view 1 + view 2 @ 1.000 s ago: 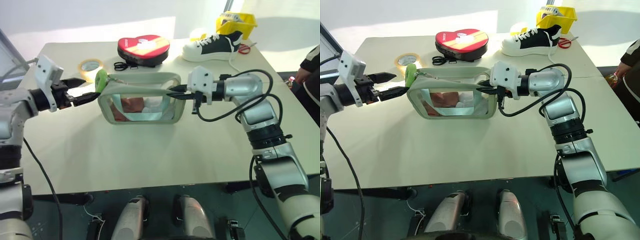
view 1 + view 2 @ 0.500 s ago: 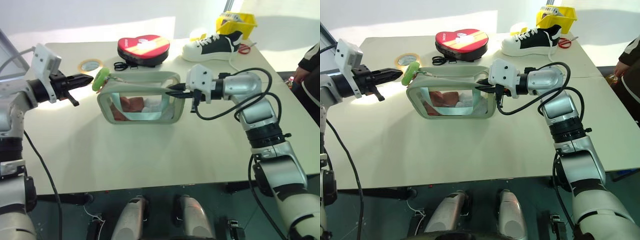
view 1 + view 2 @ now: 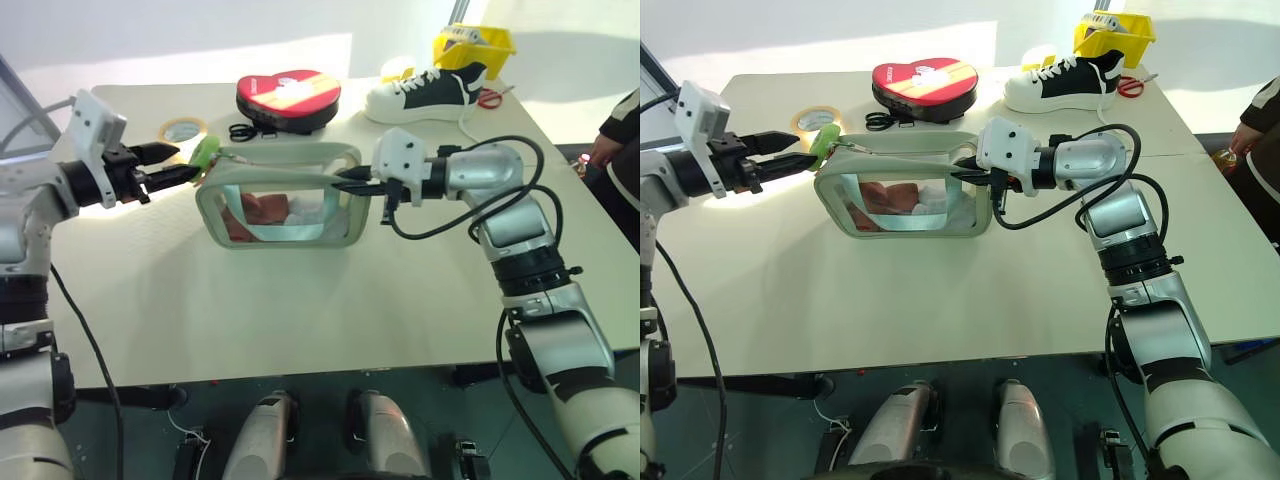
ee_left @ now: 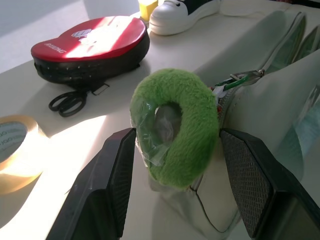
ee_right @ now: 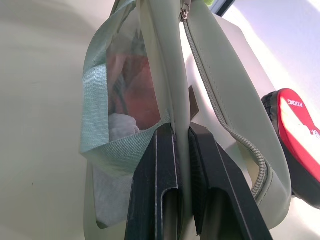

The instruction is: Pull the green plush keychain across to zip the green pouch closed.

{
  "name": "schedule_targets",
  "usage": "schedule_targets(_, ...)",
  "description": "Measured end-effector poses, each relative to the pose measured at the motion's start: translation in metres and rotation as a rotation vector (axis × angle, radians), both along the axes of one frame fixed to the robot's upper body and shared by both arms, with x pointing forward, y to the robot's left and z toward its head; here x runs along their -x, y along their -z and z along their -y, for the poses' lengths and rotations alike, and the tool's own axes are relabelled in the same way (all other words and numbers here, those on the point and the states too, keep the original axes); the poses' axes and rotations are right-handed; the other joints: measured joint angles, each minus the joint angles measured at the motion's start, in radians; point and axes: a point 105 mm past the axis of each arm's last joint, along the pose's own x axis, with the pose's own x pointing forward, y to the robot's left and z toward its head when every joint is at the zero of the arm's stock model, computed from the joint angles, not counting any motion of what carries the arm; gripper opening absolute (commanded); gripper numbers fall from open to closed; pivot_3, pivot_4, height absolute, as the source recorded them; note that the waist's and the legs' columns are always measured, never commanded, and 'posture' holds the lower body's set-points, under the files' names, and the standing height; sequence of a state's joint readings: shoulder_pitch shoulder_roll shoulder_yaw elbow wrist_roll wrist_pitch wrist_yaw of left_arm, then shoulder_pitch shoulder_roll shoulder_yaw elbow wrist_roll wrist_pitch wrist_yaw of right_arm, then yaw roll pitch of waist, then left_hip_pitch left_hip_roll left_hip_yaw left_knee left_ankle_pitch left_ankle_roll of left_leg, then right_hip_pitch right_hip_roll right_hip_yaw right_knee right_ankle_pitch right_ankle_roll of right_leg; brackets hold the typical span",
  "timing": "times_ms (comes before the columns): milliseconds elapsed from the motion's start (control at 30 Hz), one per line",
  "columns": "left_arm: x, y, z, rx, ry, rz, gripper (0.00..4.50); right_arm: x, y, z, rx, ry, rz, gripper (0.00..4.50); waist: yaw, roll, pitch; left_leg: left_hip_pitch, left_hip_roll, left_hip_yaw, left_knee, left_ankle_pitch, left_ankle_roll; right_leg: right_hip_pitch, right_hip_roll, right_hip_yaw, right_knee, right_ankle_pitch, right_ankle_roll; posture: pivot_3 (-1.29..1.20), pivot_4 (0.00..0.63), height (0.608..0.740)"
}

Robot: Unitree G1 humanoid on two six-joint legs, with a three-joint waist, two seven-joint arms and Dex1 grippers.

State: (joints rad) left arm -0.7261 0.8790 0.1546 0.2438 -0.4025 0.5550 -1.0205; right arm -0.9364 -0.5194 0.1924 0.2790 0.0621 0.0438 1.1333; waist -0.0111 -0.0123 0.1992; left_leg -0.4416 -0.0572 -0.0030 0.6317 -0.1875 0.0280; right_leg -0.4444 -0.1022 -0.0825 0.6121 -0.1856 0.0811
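The green pouch [image 3: 280, 205] stands on the table, its clear side showing red and white contents. At its left end the green plush keychain [image 3: 205, 154] sticks up from the zipper pull. My left gripper [image 3: 186, 162] is open with the keychain [image 4: 175, 125] between its fingers [image 4: 117, 175]; whether either pad touches the plush I cannot tell. My right gripper [image 3: 345, 183] is shut on the pouch's pale-green rim at the right end, seen clamped between the fingers [image 5: 157, 190] in the right wrist view. The zipper [image 5: 225, 125] runs along the top.
Behind the pouch lie a red heart-shaped tin [image 3: 288, 98], black scissors [image 3: 245, 130] and a yellow tape roll [image 3: 180, 130]. A white sneaker [image 3: 425, 95] and a yellow box [image 3: 472, 45] sit at the back right. A person [image 3: 612, 140] stands at the table's right edge.
My left gripper was open a second ago, shut beside the keychain half a second ago, and stands open again around it. The right gripper and pouch have kept still.
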Motion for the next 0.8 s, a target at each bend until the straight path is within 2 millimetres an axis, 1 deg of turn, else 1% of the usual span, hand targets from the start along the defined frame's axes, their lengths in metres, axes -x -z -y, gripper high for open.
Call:
schedule_targets(100,-0.002,0.008,0.005,0.002,0.013,-0.012,2.94,0.001,-0.001,0.0,0.0,-0.001,0.001,0.0,0.0,0.0,0.0,0.0,0.0,0.0,0.0,0.0,0.0,0.0,0.0,0.0,0.0,0.0,0.0,0.0,0.15,0.74)
schedule_targets(267,-0.006,0.014,0.003,-0.016,0.001,-0.019,2.94,0.002,-0.002,-0.002,0.002,-0.004,0.003,0.0,0.0,0.0,0.0,0.0,0.0,0.0,0.0,0.0,0.0,0.0,0.0,0.0,0.0,0.0,0.0,0.0,0.15,0.74)
schedule_targets(300,-0.006,0.016,0.002,-0.016,-0.002,-0.021,2.71,0.002,-0.002,-0.002,0.002,-0.005,0.004,0.0,0.0,0.0,0.0,0.0,0.0,0.0,0.0,0.0,0.0,0.0,0.0,0.0,0.0,0.0,0.0,0.0,0.15,0.74)
schedule_targets(367,-0.007,0.018,0.002,-0.013,-0.003,-0.024,2.05,0.002,-0.002,-0.002,0.002,-0.005,0.004,0.0,0.0,0.0,0.0,0.0,0.0,0.0,0.0,0.0,0.0,0.0,0.0,0.0,0.0,0.0,0.0,0.0,0.15,0.74)
schedule_targets(500,-0.007,0.014,0.004,-0.013,0.011,-0.012,0.05,0.002,-0.002,-0.003,0.0,-0.007,0.004,0.0,0.001,0.0,0.0,0.0,0.0,0.0,0.0,0.0,0.0,0.0,0.0,0.0,0.0,0.0,0.0,0.0,0.15,0.74)
schedule_targets(700,-0.008,0.006,0.007,-0.015,0.025,0.012,0.05,0.002,-0.002,-0.003,-0.001,-0.007,0.004,0.0,0.001,0.0,0.0,0.0,0.0,0.0,0.0,0.0,0.0,0.0,0.0,0.0,0.0,0.0,0.0,0.0,0.15,0.74)
schedule_targets(733,-0.008,0.001,0.009,-0.013,0.03,0.023,0.05,0.002,-0.002,-0.003,-0.001,-0.007,0.004,0.0,0.001,0.0,0.0,0.0,0.0,0.0,0.001,0.0,0.0,0.0,0.0,0.0,0.0,0.0,0.0,0.0,0.15,0.74)
schedule_targets(800,-0.007,-0.016,0.02,-0.001,0.063,0.059,0.05,0.002,-0.002,-0.004,-0.002,-0.008,0.004,0.0,0.003,0.0,0.0,-0.001,0.0,0.0,0.001,0.0,0.0,0.0,0.0,-0.001,0.0,0.0,0.0,0.0,0.15,0.74)
